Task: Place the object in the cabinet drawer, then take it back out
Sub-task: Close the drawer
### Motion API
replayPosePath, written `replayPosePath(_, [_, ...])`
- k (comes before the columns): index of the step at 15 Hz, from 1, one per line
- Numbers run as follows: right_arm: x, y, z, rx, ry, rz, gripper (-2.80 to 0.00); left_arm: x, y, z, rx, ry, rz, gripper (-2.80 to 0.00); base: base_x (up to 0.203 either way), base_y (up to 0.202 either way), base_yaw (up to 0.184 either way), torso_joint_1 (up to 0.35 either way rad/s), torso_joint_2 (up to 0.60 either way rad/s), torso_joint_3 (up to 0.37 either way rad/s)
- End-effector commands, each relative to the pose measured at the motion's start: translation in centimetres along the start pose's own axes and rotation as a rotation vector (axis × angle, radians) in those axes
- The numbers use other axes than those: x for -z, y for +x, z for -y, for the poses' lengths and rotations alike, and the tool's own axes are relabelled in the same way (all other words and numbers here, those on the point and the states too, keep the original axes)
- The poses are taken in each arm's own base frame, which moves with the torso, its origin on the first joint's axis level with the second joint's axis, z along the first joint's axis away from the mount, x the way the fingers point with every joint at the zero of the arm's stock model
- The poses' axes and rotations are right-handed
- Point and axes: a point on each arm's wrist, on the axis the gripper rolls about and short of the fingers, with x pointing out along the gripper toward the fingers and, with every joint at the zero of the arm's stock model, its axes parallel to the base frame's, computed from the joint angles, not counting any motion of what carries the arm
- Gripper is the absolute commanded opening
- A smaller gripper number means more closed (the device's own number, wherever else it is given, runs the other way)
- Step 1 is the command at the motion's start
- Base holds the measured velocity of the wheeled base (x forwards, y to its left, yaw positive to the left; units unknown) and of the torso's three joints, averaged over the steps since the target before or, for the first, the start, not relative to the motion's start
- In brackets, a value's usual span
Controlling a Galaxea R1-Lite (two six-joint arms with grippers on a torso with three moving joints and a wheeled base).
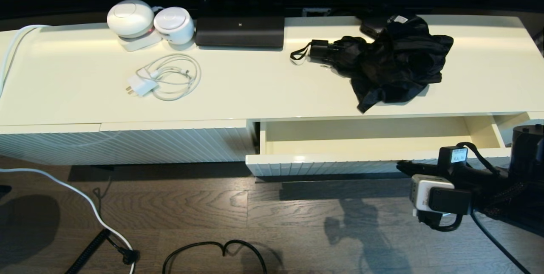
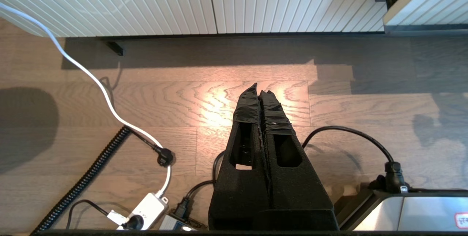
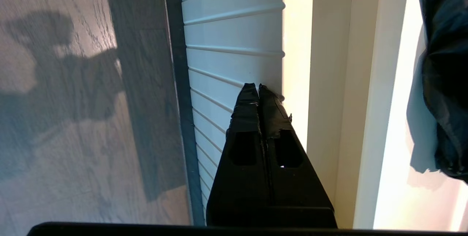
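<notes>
The black folding umbrella lies on the cabinet top at the right, fabric loose, its handle and wrist loop pointing left. Below it the cream drawer stands pulled out, its inside bare. My right gripper is shut and holds nothing. Its tips rest against the drawer's ribbed front near the top edge, right of the front's middle. In the right wrist view the right gripper has the umbrella off to one side. My left gripper hangs shut and empty over the wooden floor.
On the cabinet top to the left are two white round devices, a flat black box and a white charger with a coiled cable. Cables and a power strip lie on the floor. A closed ribbed panel sits left of the drawer.
</notes>
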Motion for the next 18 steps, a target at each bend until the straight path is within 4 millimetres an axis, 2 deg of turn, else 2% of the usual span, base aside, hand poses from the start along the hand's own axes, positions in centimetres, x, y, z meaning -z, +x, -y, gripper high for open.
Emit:
replayPosePath(1, [0.0, 0.0, 0.1, 0.02, -0.042, 0.003, -2.8, 0.0, 0.0, 0.0, 0.001, -0.001, 0.0, -2.8, 0.0, 0.0, 0.0, 0.0, 0.0, 0.0])
replayPosePath(18, [0.6, 2.3, -0.5, 0.112, -0.06, 0.004, -2.8, 0.0, 0.0, 0.0, -0.001, 0.001, 0.002, -2.8, 0.0, 0.0, 0.0, 0.0, 0.0, 0.0])
